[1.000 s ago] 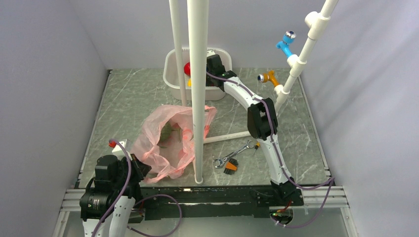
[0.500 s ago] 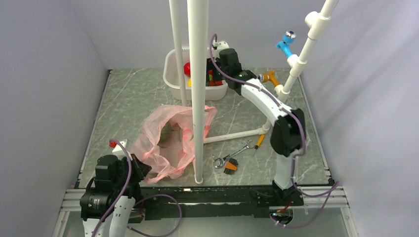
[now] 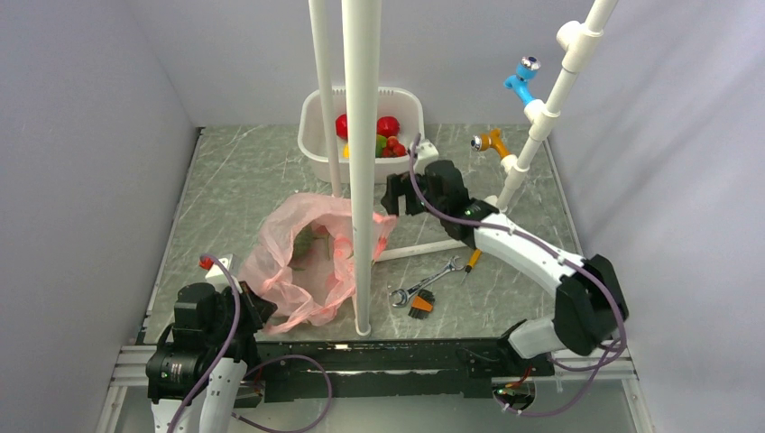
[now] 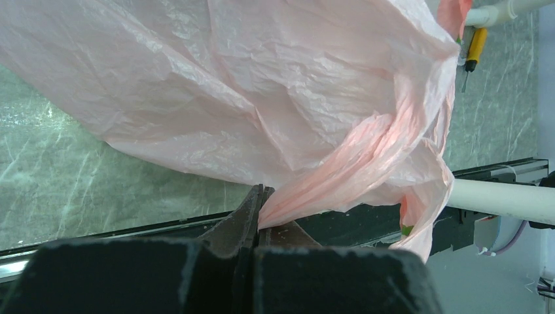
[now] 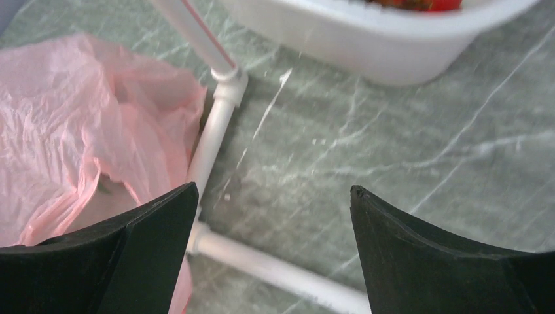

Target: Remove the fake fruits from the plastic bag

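Left fingers (image 4: 254,208) are pinched tight on a twisted bit of the pink plastic bag (image 3: 302,271), near the front left corner of the counter (image 3: 235,180). Right fingers (image 3: 393,195) are spread wide and hold nothing. They hang over the counter between the bag and the white tub (image 3: 311,135). Red and green fake fruits (image 3: 388,126) sit in the tub at the back edge. A dark green lump (image 3: 305,240) shows inside the open bag.
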Action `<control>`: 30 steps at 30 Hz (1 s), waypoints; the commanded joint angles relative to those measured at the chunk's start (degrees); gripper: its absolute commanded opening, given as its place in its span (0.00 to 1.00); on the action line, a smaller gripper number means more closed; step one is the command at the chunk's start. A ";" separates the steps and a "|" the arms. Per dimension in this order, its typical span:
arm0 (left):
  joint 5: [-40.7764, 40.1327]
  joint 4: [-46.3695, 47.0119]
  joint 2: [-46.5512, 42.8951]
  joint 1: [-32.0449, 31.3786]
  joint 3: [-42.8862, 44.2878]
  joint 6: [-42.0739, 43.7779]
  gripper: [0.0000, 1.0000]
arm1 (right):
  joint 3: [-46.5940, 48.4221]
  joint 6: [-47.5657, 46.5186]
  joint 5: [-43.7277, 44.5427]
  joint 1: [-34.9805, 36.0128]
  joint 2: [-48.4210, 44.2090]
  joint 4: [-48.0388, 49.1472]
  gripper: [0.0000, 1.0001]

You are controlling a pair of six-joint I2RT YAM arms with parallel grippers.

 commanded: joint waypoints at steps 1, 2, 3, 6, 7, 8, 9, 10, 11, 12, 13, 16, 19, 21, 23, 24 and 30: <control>0.66 2.20 0.79 0.35 0.14 0.84 0.00 | -5.88 -0.02 -1.02 2.05 -10.41 9.00 0.89; 0.60 2.16 0.89 0.37 0.20 0.84 0.00 | -6.81 -1.01 -0.56 2.53 -12.56 8.59 0.89; 0.56 2.10 1.05 0.36 0.22 0.77 0.00 | -7.36 -1.92 0.19 2.73 -14.65 7.40 0.89; 0.50 1.75 1.41 0.30 0.44 0.67 0.00 | -7.28 -4.45 3.15 2.73 -20.62 3.10 0.89; 0.59 1.60 1.51 0.36 0.52 0.59 0.00 | -6.79 -5.25 2.14 2.79 -21.97 2.20 0.89; 0.67 1.36 1.74 0.37 0.63 0.54 0.00 | -6.41 -5.48 -0.26 2.87 -23.04 1.63 0.89; 0.91 1.04 2.04 0.32 0.85 0.38 0.00 | -6.08 -5.14 -5.41 3.09 -23.84 1.83 0.88; 1.23 0.52 2.46 0.32 1.03 0.14 0.00 | -6.14 -4.45 -9.53 3.99 -24.14 2.59 0.86; 1.78 0.03 2.93 0.34 1.28 -0.05 0.00 | -6.48 -3.31 -12.36 5.46 -24.12 4.12 0.85; 2.51 -0.48 3.30 0.36 1.59 -0.25 0.00 | -6.64 -2.32 -14.33 8.03 -23.60 5.61 0.84; 3.15 -1.08 3.46 0.37 1.93 -0.69 0.00 | -6.49 -1.73 -15.44 10.81 -22.63 6.90 0.83; 4.34 -1.78 3.05 0.34 3.41 -2.27 0.00 | -5.17 -1.95 -15.80 19.91 -18.18 10.23 0.81; 4.59 -2.78 2.18 0.36 4.49 -2.68 0.00 | -3.65 0.03 -15.68 23.56 -11.70 13.62 0.60; 4.43 -4.15 1.77 0.37 4.53 -2.00 0.00 | -2.26 2.20 -16.11 23.77 -6.96 15.82 0.50; 4.68 -6.13 1.53 0.37 4.32 -1.21 0.00 | -0.08 3.05 -15.74 23.94 -0.99 17.40 0.43; 4.89 -7.53 1.24 0.37 4.21 -0.84 0.00 | 1.36 3.33 -14.81 23.97 1.39 17.28 0.40; 6.41 -12.42 -1.62 0.36 4.80 -0.85 0.00 | 9.60 6.27 -9.10 24.23 14.72 12.90 0.32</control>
